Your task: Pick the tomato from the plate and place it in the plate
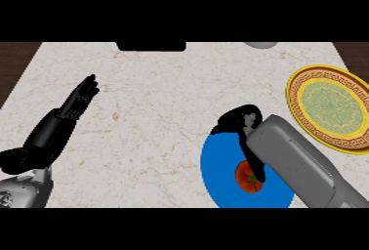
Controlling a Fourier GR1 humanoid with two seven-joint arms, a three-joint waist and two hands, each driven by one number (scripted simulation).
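Though your right hand hovers over the tomato on the blue plate, I cannot tell whether it grips; the carry to the yellow plate on its right remains.

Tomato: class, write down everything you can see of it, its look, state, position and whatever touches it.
The tomato is small, round and red, with a green stalk mark near its middle. It lies on the blue plate, near that plate's middle. A black part of the right robot hand crosses its right edge, hiding some of it; whether the hand grips it cannot be told.
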